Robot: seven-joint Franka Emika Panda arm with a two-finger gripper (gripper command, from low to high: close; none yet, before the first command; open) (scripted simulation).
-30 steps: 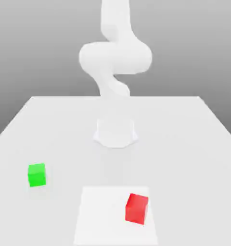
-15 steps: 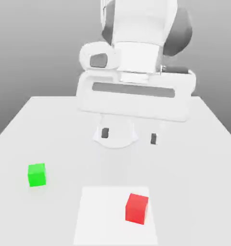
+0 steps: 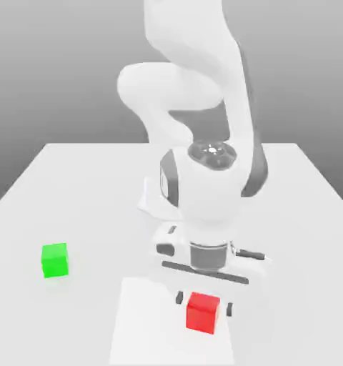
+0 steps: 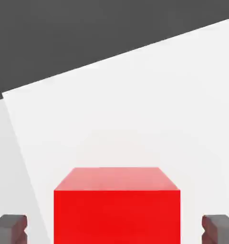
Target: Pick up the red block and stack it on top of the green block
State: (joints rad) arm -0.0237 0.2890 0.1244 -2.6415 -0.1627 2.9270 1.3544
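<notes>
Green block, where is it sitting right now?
In the exterior view the green block sits on the table's left side, well apart from the red block under the claw.

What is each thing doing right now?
Red block: sitting flat on the white mat, between the fingers, with gaps on both sides.
Green block: sitting alone on the table, nothing on top.
Gripper: lowered around the red block, fingers not touching it.
</notes>
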